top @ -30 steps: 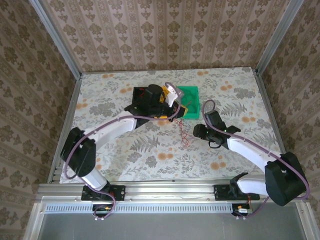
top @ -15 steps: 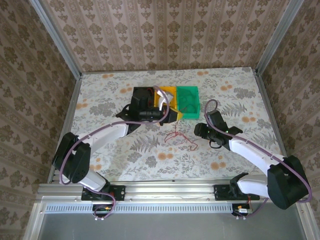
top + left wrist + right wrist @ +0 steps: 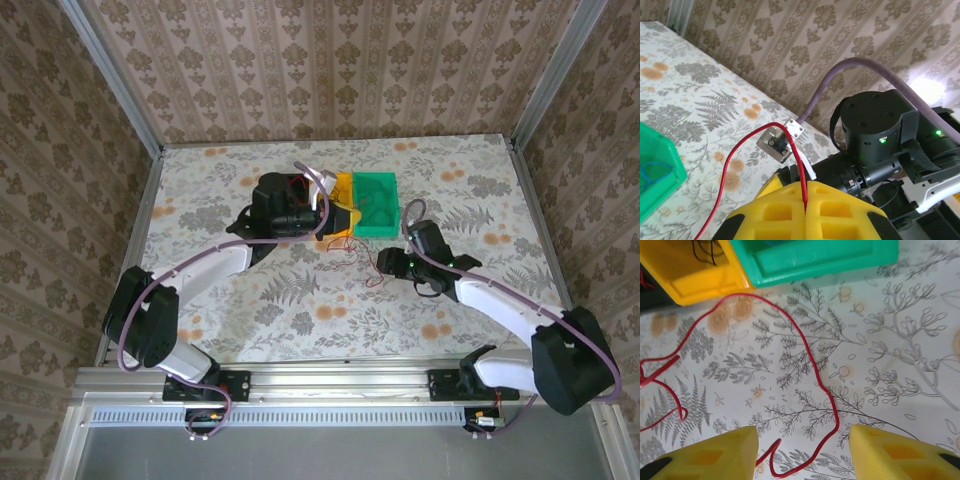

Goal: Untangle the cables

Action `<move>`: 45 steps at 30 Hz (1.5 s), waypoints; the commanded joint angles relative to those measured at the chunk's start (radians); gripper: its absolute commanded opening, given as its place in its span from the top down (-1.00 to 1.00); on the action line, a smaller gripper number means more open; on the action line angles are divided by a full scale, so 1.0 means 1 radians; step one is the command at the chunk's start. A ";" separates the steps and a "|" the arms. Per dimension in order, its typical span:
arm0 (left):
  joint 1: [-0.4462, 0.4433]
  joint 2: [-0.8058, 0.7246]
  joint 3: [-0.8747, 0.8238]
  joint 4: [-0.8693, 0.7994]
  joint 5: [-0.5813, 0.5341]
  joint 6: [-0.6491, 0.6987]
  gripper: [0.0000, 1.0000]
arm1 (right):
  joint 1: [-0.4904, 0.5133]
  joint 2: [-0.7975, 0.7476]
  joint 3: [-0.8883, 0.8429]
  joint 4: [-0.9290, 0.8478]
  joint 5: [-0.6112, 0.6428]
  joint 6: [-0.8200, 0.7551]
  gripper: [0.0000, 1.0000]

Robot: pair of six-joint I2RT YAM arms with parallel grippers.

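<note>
Red cable (image 3: 815,370) lay on the table (image 3: 910,350) just before the yellow bin (image 3: 695,280) and green bin (image 3: 815,260). Its long axis ran bin-side to near side, curving between the parted, empty fingers of the right gripper (image 3: 805,450). The left gripper (image 3: 805,192) was clamped on it, the strand arching upward from the pinch.

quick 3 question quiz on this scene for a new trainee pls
1. True or false: the left gripper is shut on the red cable.
2. The right gripper is: A) open over the red cable, B) shut on a black cable, C) shut on nothing.
3. Fill in: the bin next to the green bin is coloured ____.

Key: 1 true; 2 A; 3 yellow.
</note>
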 commanded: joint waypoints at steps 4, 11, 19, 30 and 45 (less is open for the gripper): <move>-0.007 -0.036 -0.013 -0.035 -0.033 0.054 1.00 | 0.039 0.206 0.080 -0.085 -0.006 -0.073 -0.04; -0.005 -0.102 -0.061 -0.056 -0.099 0.084 1.00 | 0.115 0.465 0.271 -0.349 0.184 -0.072 0.13; 0.121 -0.351 -0.123 -0.067 -0.352 0.108 1.00 | 0.080 0.491 0.263 -0.424 0.247 -0.005 1.00; 0.502 -0.529 -0.079 -0.195 -0.560 0.030 1.00 | -0.005 0.437 0.180 -0.364 0.150 0.024 1.00; 0.585 -0.334 0.126 -0.376 -0.475 0.075 1.00 | -0.025 0.362 0.137 -0.291 0.097 0.020 1.00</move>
